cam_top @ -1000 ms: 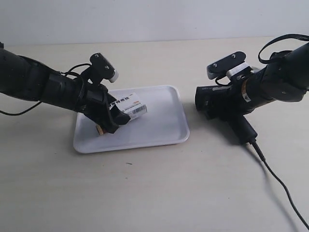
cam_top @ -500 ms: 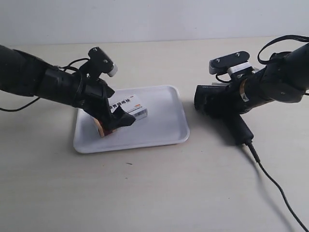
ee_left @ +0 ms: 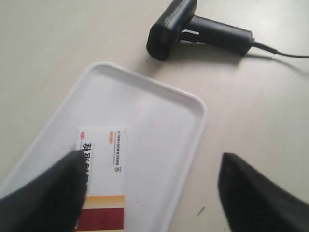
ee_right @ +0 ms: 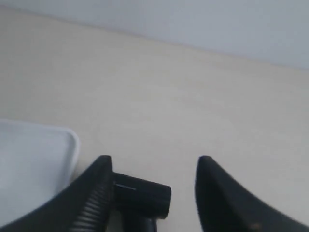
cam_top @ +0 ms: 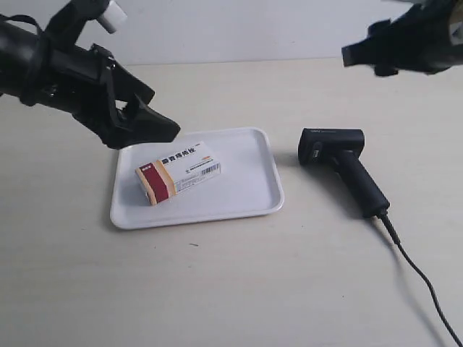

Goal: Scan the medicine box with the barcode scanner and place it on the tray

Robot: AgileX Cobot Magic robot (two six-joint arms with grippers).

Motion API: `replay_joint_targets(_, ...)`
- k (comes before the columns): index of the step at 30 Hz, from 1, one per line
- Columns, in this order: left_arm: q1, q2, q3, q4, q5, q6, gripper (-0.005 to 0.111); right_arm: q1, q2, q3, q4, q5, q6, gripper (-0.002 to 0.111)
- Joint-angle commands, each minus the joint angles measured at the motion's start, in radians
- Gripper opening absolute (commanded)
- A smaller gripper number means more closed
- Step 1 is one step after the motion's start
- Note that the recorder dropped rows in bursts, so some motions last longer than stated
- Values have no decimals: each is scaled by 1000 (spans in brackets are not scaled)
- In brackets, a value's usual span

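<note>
The medicine box [cam_top: 179, 172] lies flat in the tray [cam_top: 246, 189], toward the tray's nine o'clock side in the exterior view, its red and tan stripe at the eight o'clock end. The left gripper [cam_top: 141, 119] hangs above it, released and holding nothing. The left wrist view adds the lettering on the box [ee_left: 102, 176] and the gripper's [ee_left: 149, 193] spread fingers [ee_left: 43, 195]. The barcode scanner [cam_top: 343, 165] lies on the desk [cam_top: 231, 289] at the tray's three o'clock, cable trailing toward five o'clock. The right gripper [ee_right: 152, 193], cropped in the exterior view, shows released in its wrist view, above the scanner's [ee_right: 142, 195] head.
</note>
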Motion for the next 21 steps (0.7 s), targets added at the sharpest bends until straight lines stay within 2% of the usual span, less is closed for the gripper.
replay_joint_targets(1, 27, -117, 100, -62, -41, -25, 25, 34, -215, 61, 44, 25, -47, 22)
replay_joint_targets(2, 27, -148, 143, -89, -94, -27, 7, 34, -263, 86, 46, 21, -31, 16)
replay_joint_targets(3, 27, -182, 174, -105, -136, -24, 1, 34, -312, 114, 44, 12, -21, 10)
replay_joint_targets(6, 27, -291, 303, -180, -268, -24, 2, 34, -447, 212, 50, -51, -11, 0)
replay_joint_targets(9, 27, -423, 430, -256, -383, -13, 2, 34, -547, 324, 49, -157, 32, 0)
replay_joint_targets(11, 27, -524, 510, -313, -432, 1, 2, 34, -594, 377, 49, -160, 41, 0)
replay_joint_targets(17, 27, -882, 729, -386, -428, -5, 2, 34, -685, 408, 47, -106, 41, 0)
replay_joint_targets(21, 27, -1064, 805, -384, -398, -5, 2, 34, -703, 408, 44, -108, 41, 0)
